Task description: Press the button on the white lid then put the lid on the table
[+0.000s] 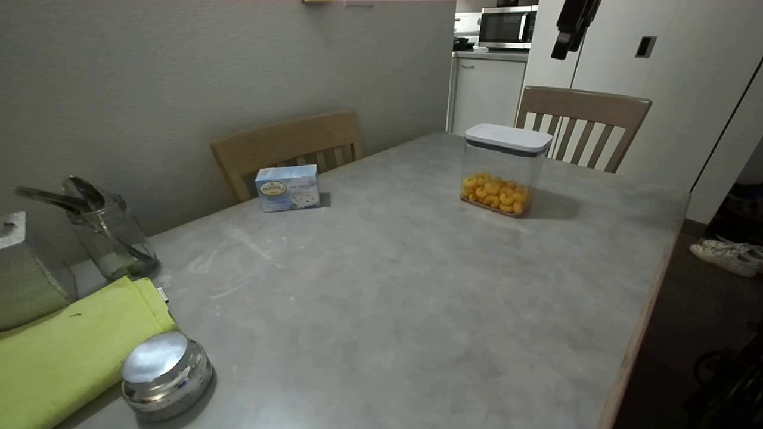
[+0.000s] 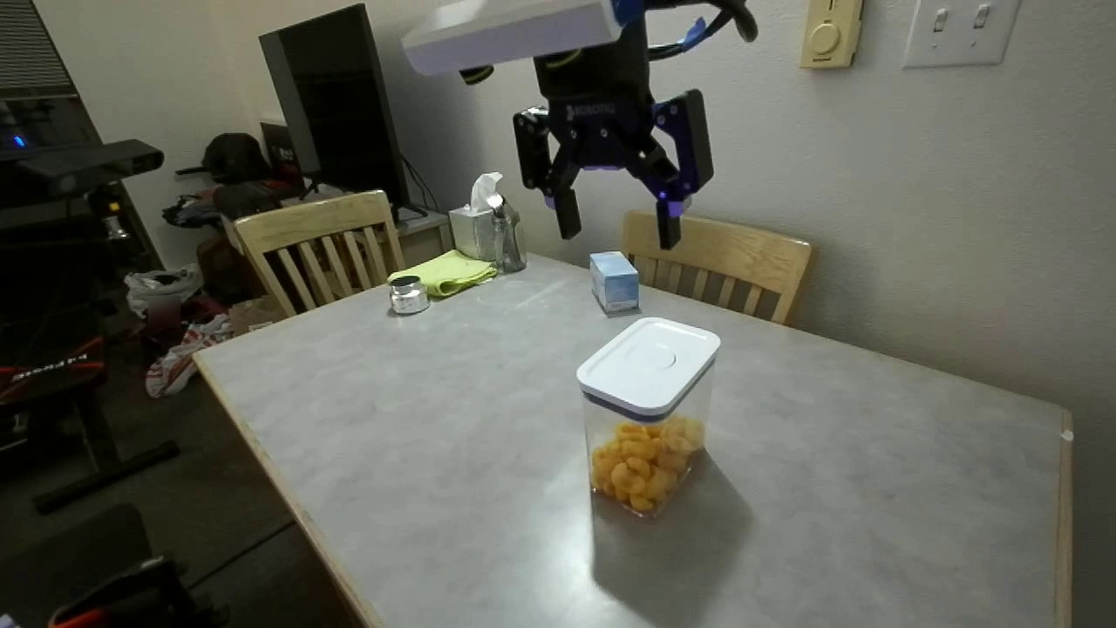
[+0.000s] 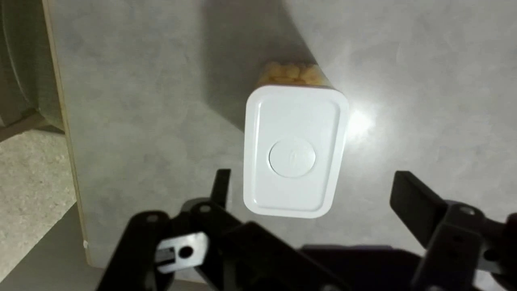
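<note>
Robotiq gripper (image 2: pixel 619 228) above a lidded container (image 1: pixel 501 164)

Lettering: ROBOTIQ is legible on the gripper in an exterior view; the pale blue tea box (image 1: pixel 289 188) carries the name TWININGS, its finer script too small to read. Count: one white lid (image 3: pixel 295 117), seated on the clear container, which stands on the grey mottled table (image 1: pixel 417 310); one round button (image 3: pixel 292 157) at the lid's centre; one lidded metal jar (image 1: pixel 173 381); one folded yellow-green cloth (image 1: pixel 83 351); one tissue box (image 1: pixel 30 286); one clear jar (image 1: pixel 134 229) with at least two metal utensils (image 1: pixel 53 199); and, in each exterior view, two slatted wooden chairs (image 2: pixel 732 249). Orange pieces (image 1: pixel 492 192) fill the lower part of the container. The gripper's two fingers (image 3: pixel 418 206) are spread wide, apart from the lid; in the wrist view they stand at 8 and 4 o'clock of it, with a few orange pieces showing at 12. Taking the container as the clock's centre in an exterior view, the tea box lies at 9 o'clock and the metal jar at 8. Obscured or cut off: in the wrist view the lid hides most of the container, and whether the button is raised or pressed is hard to tell; in an exterior view the upper edge leaves only a dark fragment of the gripper, while the 9 o'clock edge cuts off the cloth and the tissue box
</note>
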You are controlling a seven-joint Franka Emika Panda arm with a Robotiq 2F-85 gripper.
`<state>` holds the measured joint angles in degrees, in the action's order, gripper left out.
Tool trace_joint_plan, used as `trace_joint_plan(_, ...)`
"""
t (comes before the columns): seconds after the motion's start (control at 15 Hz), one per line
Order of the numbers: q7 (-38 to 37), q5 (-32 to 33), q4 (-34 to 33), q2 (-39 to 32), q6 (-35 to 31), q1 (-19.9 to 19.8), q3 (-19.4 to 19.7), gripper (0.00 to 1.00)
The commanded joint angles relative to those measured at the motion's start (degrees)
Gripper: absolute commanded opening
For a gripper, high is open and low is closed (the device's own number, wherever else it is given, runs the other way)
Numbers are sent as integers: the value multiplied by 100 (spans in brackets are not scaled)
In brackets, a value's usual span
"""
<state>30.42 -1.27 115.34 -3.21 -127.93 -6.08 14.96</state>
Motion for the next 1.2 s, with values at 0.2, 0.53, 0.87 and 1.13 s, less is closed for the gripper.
trace_joint_plan(0.2,78,49,-1355,-1132,899,-297,-423,91)
trace_joint_plan(0.53,375,-10,-1887,-1734,812,-520,-692,45)
trace_joint_plan(0.87,698,-342,-1987,-2025,675,-809,-956,10)
trace_joint_plan(1.13,723,-452,-1910,-2142,615,-878,-1047,0)
